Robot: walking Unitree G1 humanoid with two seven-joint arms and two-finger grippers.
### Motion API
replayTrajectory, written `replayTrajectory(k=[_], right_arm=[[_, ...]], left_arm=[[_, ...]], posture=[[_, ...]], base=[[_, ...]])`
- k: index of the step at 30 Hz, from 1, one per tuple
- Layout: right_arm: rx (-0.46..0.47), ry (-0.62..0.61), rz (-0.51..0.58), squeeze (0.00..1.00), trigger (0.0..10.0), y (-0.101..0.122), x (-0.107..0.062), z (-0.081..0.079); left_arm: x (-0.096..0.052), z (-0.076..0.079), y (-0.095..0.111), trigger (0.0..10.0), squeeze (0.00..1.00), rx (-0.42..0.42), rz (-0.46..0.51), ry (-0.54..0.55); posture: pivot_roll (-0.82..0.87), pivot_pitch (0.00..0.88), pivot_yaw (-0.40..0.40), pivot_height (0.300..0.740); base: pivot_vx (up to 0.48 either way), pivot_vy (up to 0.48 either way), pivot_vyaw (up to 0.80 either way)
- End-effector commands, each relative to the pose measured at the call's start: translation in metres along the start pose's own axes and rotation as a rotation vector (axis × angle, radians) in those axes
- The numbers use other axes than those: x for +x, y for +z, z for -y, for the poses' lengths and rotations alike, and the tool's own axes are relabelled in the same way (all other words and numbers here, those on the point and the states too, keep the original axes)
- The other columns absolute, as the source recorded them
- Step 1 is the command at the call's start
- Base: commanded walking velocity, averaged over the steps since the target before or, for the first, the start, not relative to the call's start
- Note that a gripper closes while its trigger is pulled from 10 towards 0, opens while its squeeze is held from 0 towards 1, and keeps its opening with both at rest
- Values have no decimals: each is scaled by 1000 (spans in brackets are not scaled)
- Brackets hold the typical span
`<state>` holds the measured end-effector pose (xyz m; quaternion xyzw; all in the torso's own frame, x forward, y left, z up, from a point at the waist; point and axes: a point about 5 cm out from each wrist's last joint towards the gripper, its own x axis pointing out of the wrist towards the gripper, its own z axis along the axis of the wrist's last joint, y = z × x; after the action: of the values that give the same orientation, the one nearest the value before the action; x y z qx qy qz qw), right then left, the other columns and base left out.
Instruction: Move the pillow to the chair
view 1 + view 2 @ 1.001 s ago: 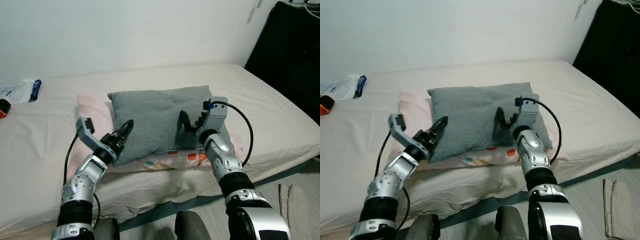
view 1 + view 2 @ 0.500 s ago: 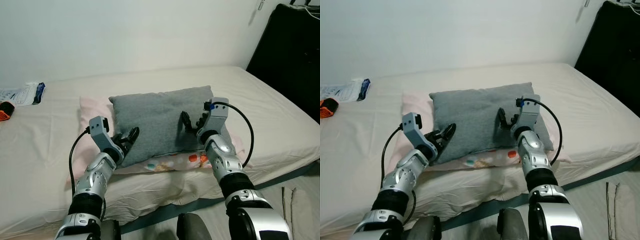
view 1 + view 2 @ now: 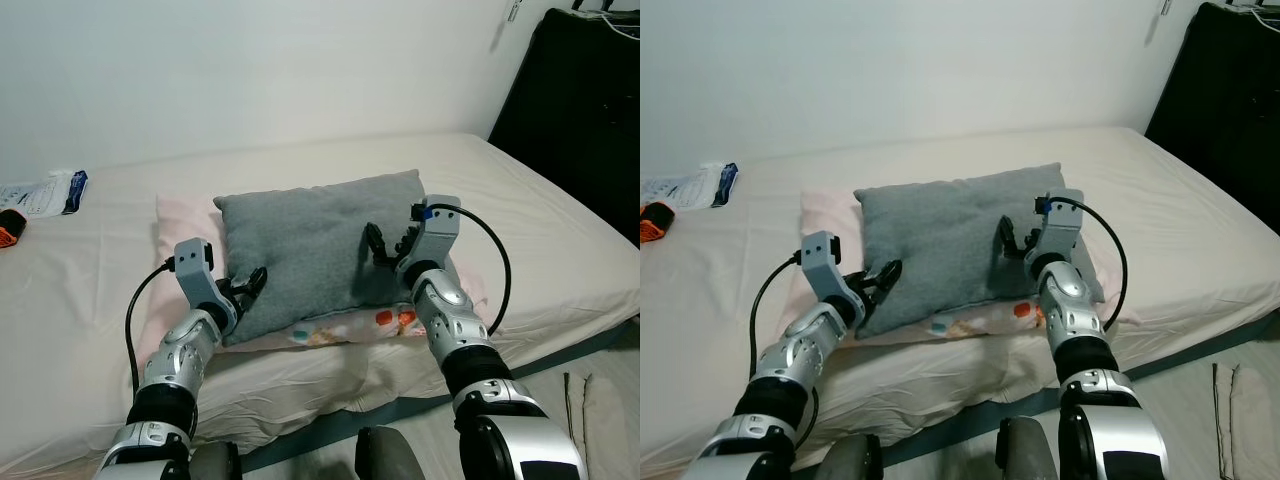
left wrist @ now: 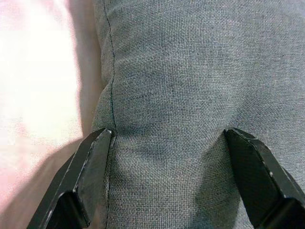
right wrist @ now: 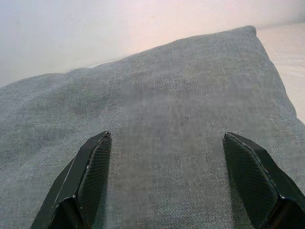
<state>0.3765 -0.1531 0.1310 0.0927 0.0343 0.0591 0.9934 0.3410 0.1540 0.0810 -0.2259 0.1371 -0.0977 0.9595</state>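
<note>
Take the grey pillow (image 3: 320, 240) as your landmark: it lies on the bed (image 3: 90, 270), on top of a pink pillow (image 3: 185, 225) that sticks out at its left and front edges.

Far left of the pillow, by the wall, you see a packet (image 3: 40, 190) and an orange thing (image 3: 8, 227) on the sheet.

Your left arm is bent at the elbow and reaches forward over the bed edge, so the left gripper (image 3: 243, 290) sits at the pillow's near left corner. Its fingers are spread wide, with nothing clamped. The left wrist view adds what the head views cannot: the finger (image 4: 86, 179) tips press the grey cloth on both sides of the corner seam, with the pink pillow just beside.

Your right arm rises from the bed edge with its wrist nearly level, and the right gripper (image 3: 388, 245) stands on the pillow's right half, near the front edge. The right wrist view shows its fingers (image 5: 88, 179) wide apart too, tips resting on the top of the cloth, holding nothing.

Right of the pillow, beyond the bed, stands a black cabinet (image 3: 580, 110).
</note>
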Motion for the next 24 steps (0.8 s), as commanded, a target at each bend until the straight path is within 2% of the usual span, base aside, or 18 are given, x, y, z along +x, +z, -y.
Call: replayTrajectory(k=[1, 6, 7, 9, 10, 11, 14, 15, 18, 19, 20, 21, 23, 24], right_arm=[[20, -14, -12, 0, 10000, -3, -2, 4], [21, -12, -13, 0, 10000, -3, -1, 2], [21, -10, -13, 0, 10000, -3, 0, 2], [21, -10, -12, 0, 10000, -3, 0, 1], [20, -10, -12, 0, 10000, -2, 0, 1], [19, -11, -10, 0, 10000, -2, 0, 2], [19, -12, -9, 0, 10000, -1, 0, 3], [19, -15, -9, 0, 10000, -2, -1, 5], [19, -17, -10, 0, 10000, -2, -2, 5], [19, -17, -11, 0, 10000, -2, -2, 6], [19, -17, -11, 0, 10000, -2, -2, 6], [16, -15, -12, 0, 10000, -2, -2, 6], [14, -12, -12, 0, 10000, -2, -2, 6], [13, -11, -11, 0, 10000, -2, -2, 6]], left_arm=[[-4, -11, -8, 10000, 506, -10, -39, 42], [-4, -8, -7, 10000, 498, -33, -42, 17], [-3, -6, -9, 10000, 455, -14, -57, 6], [-2, -8, -14, 10000, 416, 16, -87, 36], [-2, -14, -17, 10000, 416, 40, -116, 95], [-2, -14, -18, 10000, 412, 2, -124, 107], [-2, -14, -18, 10000, 400, -33, -126, 107], [0, -1, -16, 10000, 263, -172, -115, 15], [1, 4, -15, 10000, 263, -213, -113, -20], [2, 10, -14, 10000, 114, -262, -112, -51], [2, 10, -14, 10000, 114, -262, -112, -51], [4, 16, -14, 10000, 16, -300, -110, -79], [6, 22, -13, 10000, 0, -331, -102, -103], [9, 30, -9, 10000, 0, -390, -82, -142]], posture=[[-8, 0, -62, 601], [-5, 0, -63, 601], [-4, 0, -63, 601], [-5, 0, -63, 601], [-9, 0, -62, 601], [-10, 0, -62, 601], [-10, 0, -62, 601], [-8, 0, -66, 601], [-8, 0, -66, 601], [-9, 0, -67, 601], [-9, 0, -67, 601], [-9, 0, -67, 601], [-10, 0, -67, 601], [-13, 0, -66, 601]], base=[[0, 0, 0], [0, 0, 0], [0, 0, 0], [0, 0, 0], [0, 0, 0], [0, 0, 0], [0, 0, 0], [0, 0, 0], [0, 0, 0], [0, 0, 0], [0, 0, 0], [0, 0, 0], [0, 0, 0], [0, 0, 0]])
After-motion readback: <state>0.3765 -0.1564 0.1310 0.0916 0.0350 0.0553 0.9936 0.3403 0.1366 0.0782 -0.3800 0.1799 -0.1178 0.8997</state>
